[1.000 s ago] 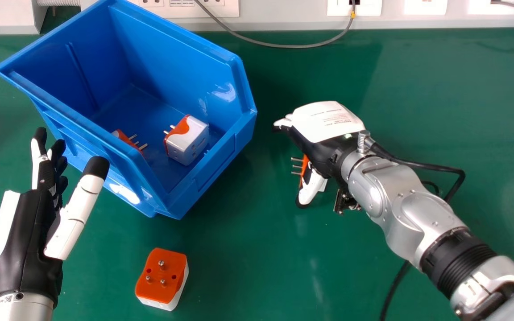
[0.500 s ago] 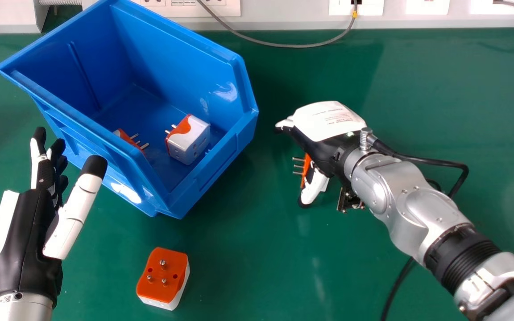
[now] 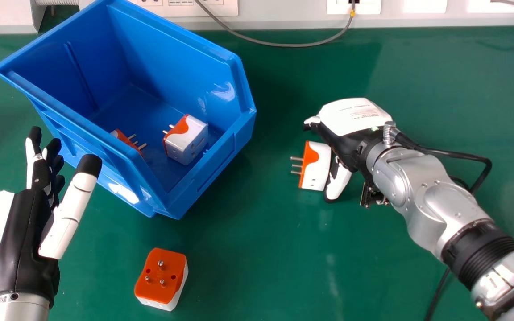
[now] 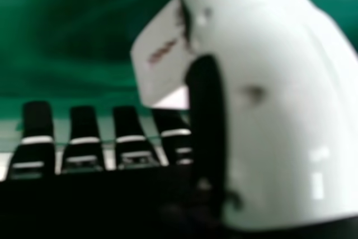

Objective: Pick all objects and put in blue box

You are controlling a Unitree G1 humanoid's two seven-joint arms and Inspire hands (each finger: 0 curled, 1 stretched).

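Though near adapter (image 3: pixel 318 168), right hand (image 3: pixel 350 119) farther rightward.

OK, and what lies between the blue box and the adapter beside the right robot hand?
Just bare green table; the head view shows nothing lying between the blue box and that adapter.

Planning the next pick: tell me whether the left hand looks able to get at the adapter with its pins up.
Probably yes. The left hand is open, nothing stands between it and the adapter, and the blue box sits farther forward, out of that path.
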